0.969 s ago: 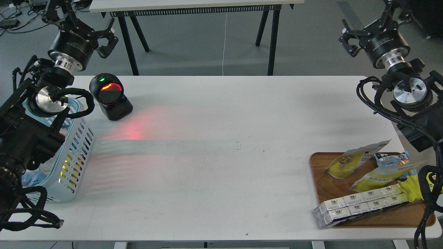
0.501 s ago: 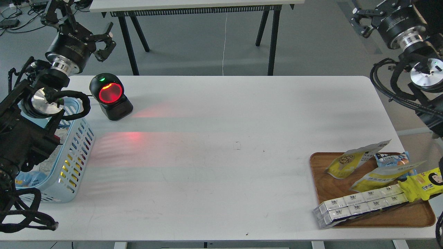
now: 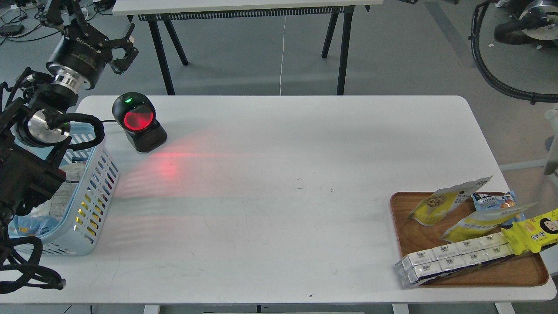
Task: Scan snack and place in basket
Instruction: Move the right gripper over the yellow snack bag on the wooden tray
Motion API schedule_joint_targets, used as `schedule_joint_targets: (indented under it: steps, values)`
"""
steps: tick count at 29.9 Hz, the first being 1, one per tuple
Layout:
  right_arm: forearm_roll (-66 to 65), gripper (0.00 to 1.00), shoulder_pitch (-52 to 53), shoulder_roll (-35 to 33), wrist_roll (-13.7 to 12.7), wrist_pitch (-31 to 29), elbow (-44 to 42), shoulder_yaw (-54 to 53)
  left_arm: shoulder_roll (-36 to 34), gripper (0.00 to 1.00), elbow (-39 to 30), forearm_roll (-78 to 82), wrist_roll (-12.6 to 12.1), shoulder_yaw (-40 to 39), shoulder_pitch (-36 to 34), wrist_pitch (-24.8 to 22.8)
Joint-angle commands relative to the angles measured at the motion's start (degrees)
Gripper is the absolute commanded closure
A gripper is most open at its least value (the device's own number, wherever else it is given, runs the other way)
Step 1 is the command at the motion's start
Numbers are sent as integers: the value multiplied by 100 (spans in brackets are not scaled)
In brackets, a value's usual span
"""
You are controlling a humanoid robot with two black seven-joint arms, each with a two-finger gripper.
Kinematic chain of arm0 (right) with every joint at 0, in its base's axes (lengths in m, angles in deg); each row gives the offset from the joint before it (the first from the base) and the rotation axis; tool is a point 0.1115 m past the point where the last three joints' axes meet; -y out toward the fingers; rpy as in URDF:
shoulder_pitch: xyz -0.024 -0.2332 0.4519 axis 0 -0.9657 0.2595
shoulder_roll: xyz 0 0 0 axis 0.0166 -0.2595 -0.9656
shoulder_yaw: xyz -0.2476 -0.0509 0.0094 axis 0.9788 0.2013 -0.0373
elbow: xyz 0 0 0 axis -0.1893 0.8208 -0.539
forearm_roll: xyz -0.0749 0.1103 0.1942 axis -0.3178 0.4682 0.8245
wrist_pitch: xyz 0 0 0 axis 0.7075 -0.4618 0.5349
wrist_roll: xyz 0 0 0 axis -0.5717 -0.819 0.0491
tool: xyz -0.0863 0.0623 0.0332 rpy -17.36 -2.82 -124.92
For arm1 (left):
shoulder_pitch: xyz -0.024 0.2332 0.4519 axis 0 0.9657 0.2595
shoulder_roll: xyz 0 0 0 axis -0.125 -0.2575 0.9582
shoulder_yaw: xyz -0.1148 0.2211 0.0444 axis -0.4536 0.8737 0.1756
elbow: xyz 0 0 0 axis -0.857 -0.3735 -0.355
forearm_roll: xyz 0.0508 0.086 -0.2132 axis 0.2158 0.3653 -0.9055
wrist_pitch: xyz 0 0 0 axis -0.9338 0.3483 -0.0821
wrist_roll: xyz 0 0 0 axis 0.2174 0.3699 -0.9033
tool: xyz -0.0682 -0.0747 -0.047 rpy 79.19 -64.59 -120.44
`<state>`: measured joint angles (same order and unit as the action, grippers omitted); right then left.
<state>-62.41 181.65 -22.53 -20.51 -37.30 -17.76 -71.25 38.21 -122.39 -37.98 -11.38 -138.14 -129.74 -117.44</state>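
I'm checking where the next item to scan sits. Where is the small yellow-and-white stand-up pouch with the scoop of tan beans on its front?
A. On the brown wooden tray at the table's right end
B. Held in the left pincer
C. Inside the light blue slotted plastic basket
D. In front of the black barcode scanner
A: the small yellow-and-white stand-up pouch lies on the brown wooden tray, far from the light blue slotted plastic basket, and no pincer touches it.

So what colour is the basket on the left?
Light blue basket, clearest in the head view.
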Motion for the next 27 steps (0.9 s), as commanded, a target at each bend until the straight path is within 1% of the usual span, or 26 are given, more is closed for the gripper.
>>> schedule_joint_targets:
  steps: [1, 8, 11, 14, 17, 18, 22, 27]
  values:
    - [-1026, 2, 644, -41, 188, 3, 721, 608, -46, 0, 1, 0, 0, 2, -2, -12]
    - [-3670, 2, 1286, -146, 495, 3, 2399, 1697, -125, 0, 10, 0, 0, 20, -2, -20]
    - [-4410, 2, 1409, -173, 636, 3, 2787, 2155, -134, 0, 10, 0, 9, 20, -2, -20]
    - [-4981, 2, 1611, -173, 672, 3, 3155, 2445, -125, 0, 10, 9, 0, 20, -2, -20]
    - [-5860, 2, 1884, -182, 826, 3, 3595, 2718, -125, 0, 10, 9, 9, 20, -2, -20]
    - [-6176, 2, 1980, -182, 826, 3, 3736, 2841, -117, 0, 10, 9, 9, 20, -11, -12]
    - [-7275, 2, 2218, -269, 826, 104, 4079, 3350, -117, 0, 10, 9, 9, 20, -20, -3]
    - [-8620, 3, 2210, -629, 826, 254, 4080, 4018, -125, 0, 10, 9, 9, 20, -28, -12]
